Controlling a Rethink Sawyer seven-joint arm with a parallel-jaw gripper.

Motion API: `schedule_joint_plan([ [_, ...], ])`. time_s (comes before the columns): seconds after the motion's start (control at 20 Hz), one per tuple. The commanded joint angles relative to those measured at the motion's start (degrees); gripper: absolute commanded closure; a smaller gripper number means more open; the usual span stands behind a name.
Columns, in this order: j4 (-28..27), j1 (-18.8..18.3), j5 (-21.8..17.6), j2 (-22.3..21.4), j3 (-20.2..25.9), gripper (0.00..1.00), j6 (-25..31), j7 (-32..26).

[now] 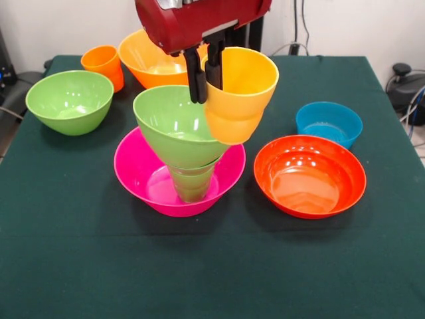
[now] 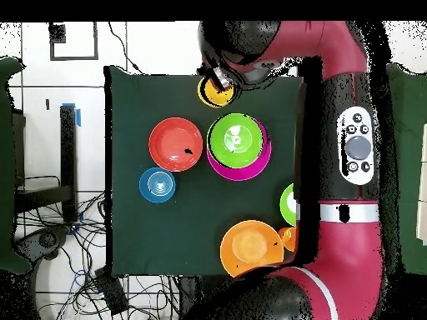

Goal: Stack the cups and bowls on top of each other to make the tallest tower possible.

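Observation:
The tower stands mid-table: a large pink bowl (image 1: 141,171) (image 2: 253,169) as base, a green cup (image 1: 192,187) upright in it, and a light green bowl (image 1: 169,116) (image 2: 236,140) sitting on that cup. My gripper (image 1: 204,78) (image 2: 220,81) is shut on the near rim of a yellow-orange cup (image 1: 240,96) (image 2: 214,93). The cup hangs in the air, slightly tilted, beside and just above the green bowl's right rim in the front view. It touches nothing below.
In the front view a red-orange bowl (image 1: 309,176) and a blue bowl (image 1: 329,122) sit right of the tower. A second light green bowl (image 1: 70,100), an orange cup (image 1: 103,64) and an orange bowl (image 1: 151,60) stand at the back left.

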Motion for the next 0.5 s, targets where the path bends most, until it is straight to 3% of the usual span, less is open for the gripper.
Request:
schedule_joint_plan([
  [0.05, 2.09, -0.35, -4.91, -1.7, -2.18, 1.0, 5.59, -20.77],
  [0.5, 7.16, -3.13, -3.92, -3.48, -2.56, 1.0, 1.93, -20.67],
])
